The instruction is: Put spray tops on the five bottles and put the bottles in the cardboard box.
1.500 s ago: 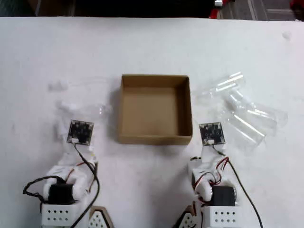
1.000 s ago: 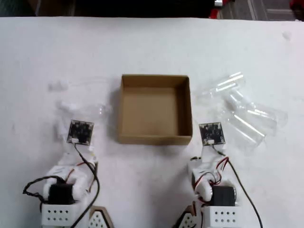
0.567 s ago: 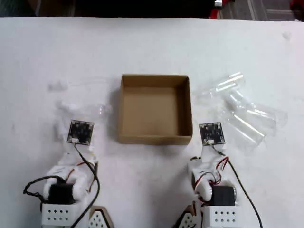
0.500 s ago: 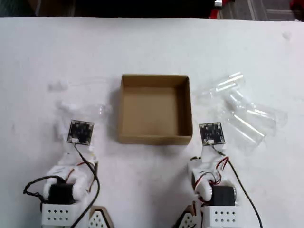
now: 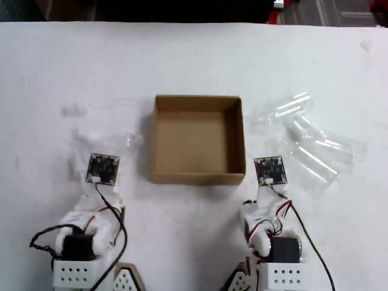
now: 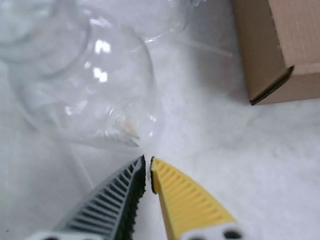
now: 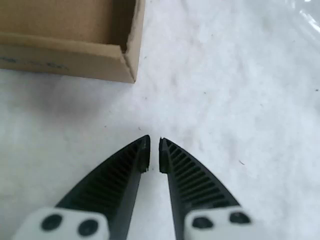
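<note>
Left wrist view: the left claw (image 6: 148, 166) is seen drawn almost shut and empty. Clear plastic pieces (image 6: 85, 85), probably the spray tops, lie just ahead of its tips. The cardboard box (image 6: 280, 45) lies beyond, toward the other arm. The right claw (image 7: 154, 152) is likewise pinched narrow, holding nothing. The bottles (image 5: 312, 151) are heaped ahead on its outer side, so each supply is judged to be laid within one arm's reach.

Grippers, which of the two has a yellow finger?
The left gripper: one finger is yellow, the other grey. The right gripper has two black fingers.
</note>
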